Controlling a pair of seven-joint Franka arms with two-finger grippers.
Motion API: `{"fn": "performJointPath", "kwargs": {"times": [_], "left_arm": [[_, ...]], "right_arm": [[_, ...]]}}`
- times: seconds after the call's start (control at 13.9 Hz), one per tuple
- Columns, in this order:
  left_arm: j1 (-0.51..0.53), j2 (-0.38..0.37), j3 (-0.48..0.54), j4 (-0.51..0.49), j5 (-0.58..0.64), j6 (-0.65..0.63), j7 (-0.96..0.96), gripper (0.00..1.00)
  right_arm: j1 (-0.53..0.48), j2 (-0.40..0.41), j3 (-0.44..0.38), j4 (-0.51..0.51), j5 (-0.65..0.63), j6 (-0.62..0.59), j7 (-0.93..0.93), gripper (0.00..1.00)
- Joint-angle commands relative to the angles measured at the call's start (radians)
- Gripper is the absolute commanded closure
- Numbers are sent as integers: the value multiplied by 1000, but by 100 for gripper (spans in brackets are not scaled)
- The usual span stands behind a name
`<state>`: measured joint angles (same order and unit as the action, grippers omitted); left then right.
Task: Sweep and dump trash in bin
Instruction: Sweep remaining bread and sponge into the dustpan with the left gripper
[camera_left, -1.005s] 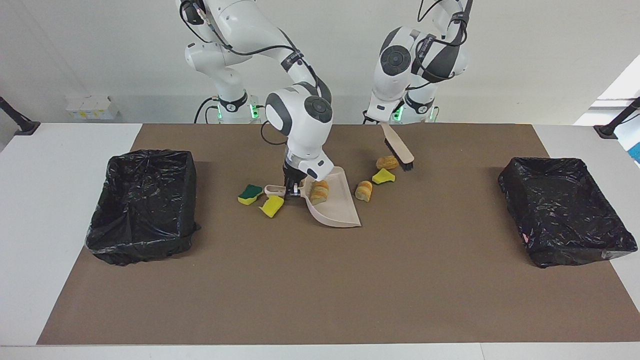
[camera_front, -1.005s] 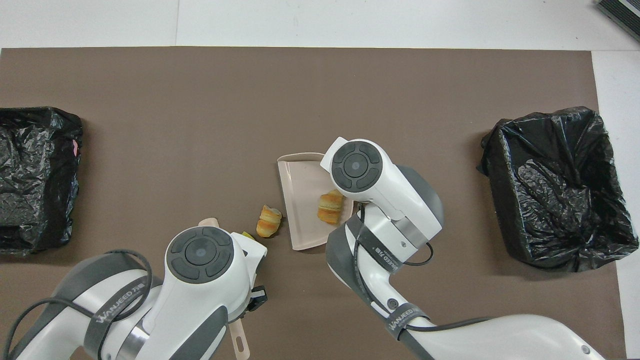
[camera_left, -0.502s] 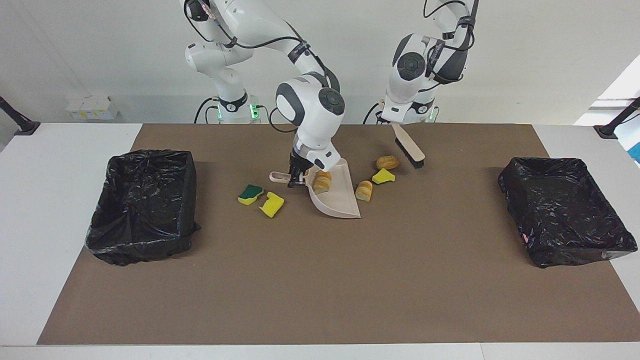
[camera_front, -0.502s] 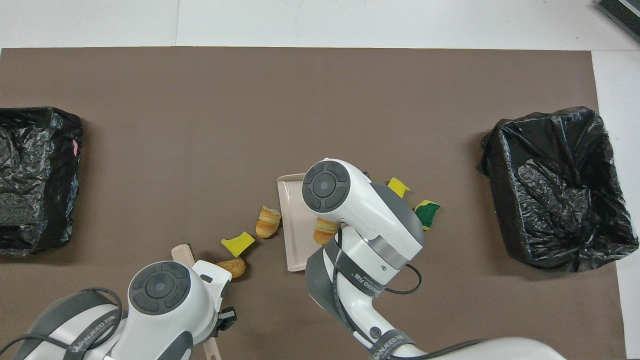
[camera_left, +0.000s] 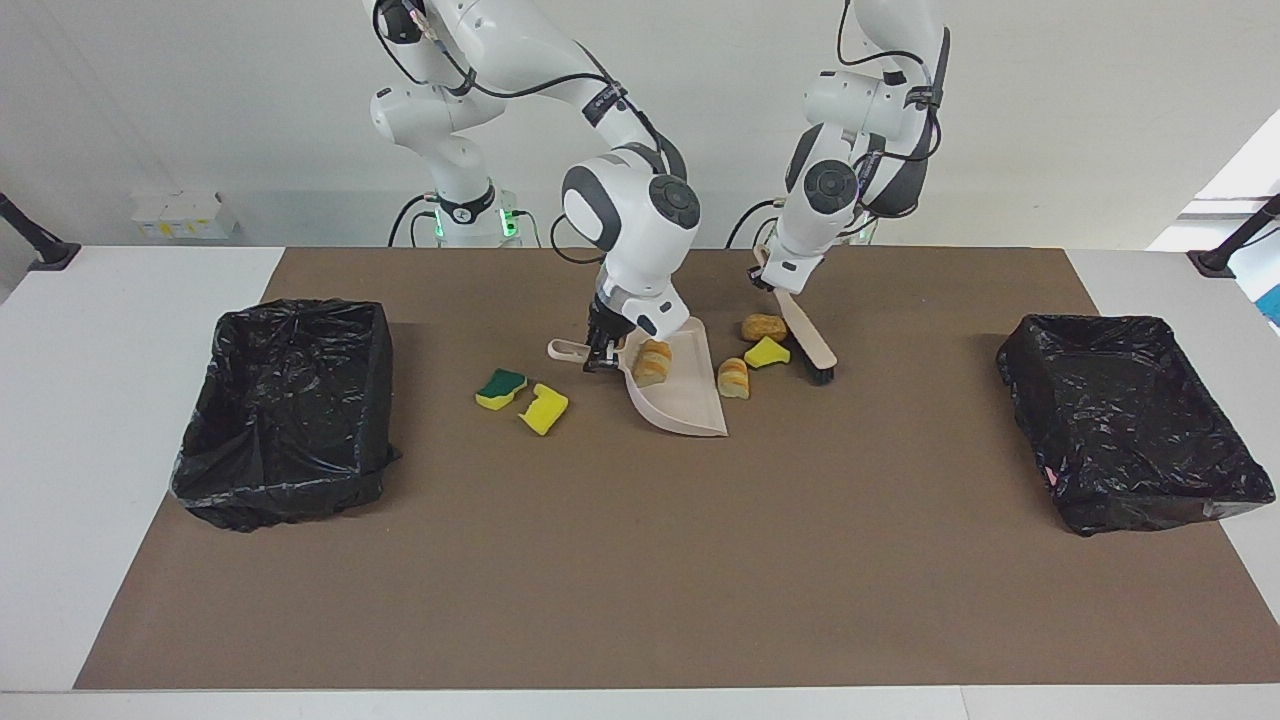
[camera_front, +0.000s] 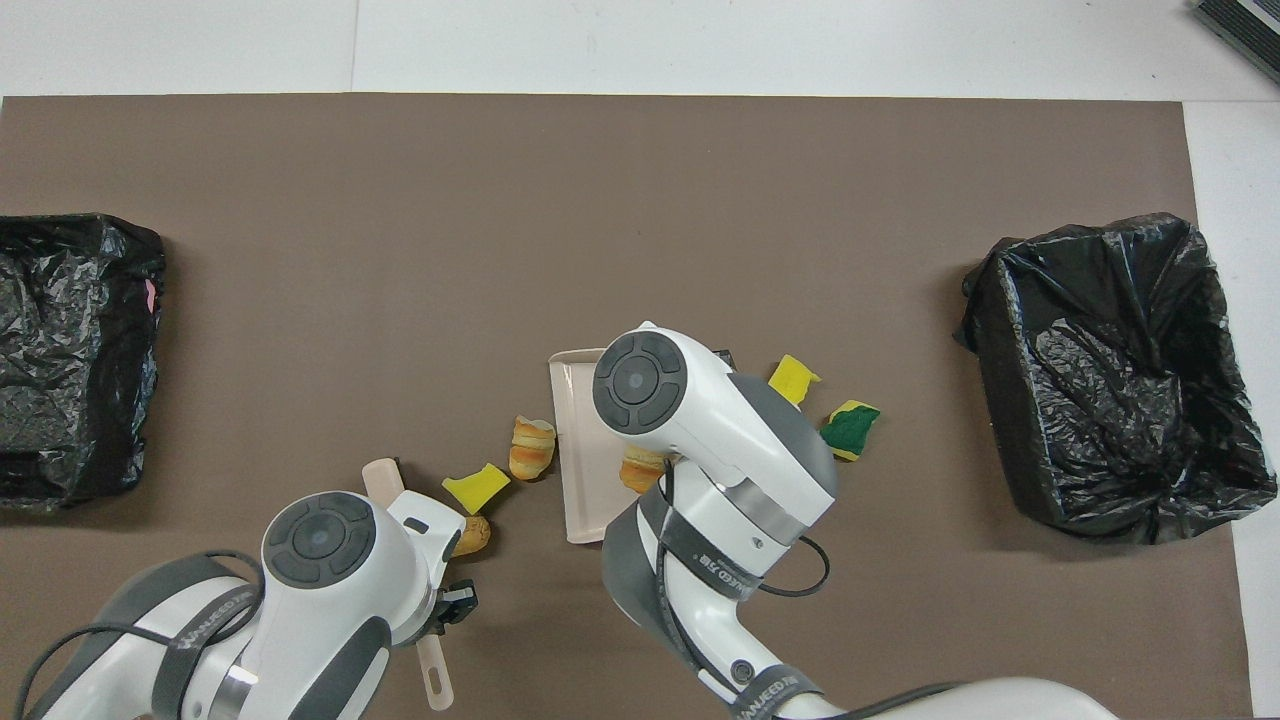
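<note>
Your right gripper (camera_left: 600, 358) has its jaws clamped on the handle of the beige dustpan (camera_left: 685, 400), a smooth flat plastic scoop tilted with its wide lip on the brown mat (camera_left: 640, 560). Your left gripper (camera_left: 765, 280) has its jaws closed on the handle of the beige brush (camera_left: 805, 340), whose black bristles touch the mat.

One golden, ridged croissant piece (camera_left: 652, 362) lies in the pan. A second croissant piece (camera_left: 733, 378) rests against the pan's edge, toward the left arm's end of the bench, with a yellow sponge chunk (camera_left: 766, 352) and a rounder bread piece (camera_left: 764, 327) just beside the brush. Toward the right arm's end lie a green-topped sponge (camera_left: 500, 388) and a plain yellow sponge (camera_left: 544, 408).

The facing view shows both grips; in the overhead view the arms' white casings cover them, though the pan's rectangular lip (camera_front: 575, 440) shows clearly. Crinkled black-lined bins (camera_left: 285, 410) (camera_left: 1130, 420) stand at each end
</note>
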<state>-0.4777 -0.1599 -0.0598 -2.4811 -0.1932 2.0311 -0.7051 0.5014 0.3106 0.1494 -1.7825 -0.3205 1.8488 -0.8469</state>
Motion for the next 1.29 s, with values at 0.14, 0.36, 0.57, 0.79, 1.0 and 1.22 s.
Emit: {"fn": "performJointPath", "kwargs": {"times": [0.14,0.36,0.57,0.79,1.0,1.22], "left_arm": [[10,112,-9,143,-57,50,29,100],[-65,111,-14,154,-78,78,99,100],[-88,120,-14,184,-107,92,197,100],[-114,161,-14,266,-107,68,187,100],[-104,119,-14,272,-109,-94,171,100],[-96,50,-6,268,-94,-265,112,100]], "right_arm": [[11,5,2,2,23,10,45,100],[12,21,2,8,34,29,71,100],[9,31,2,47,17,6,77,100],[-18,25,-1,61,9,-31,11,100],[-24,22,-1,61,12,-30,0,100],[-27,18,-1,48,15,-20,-3,100]]}}
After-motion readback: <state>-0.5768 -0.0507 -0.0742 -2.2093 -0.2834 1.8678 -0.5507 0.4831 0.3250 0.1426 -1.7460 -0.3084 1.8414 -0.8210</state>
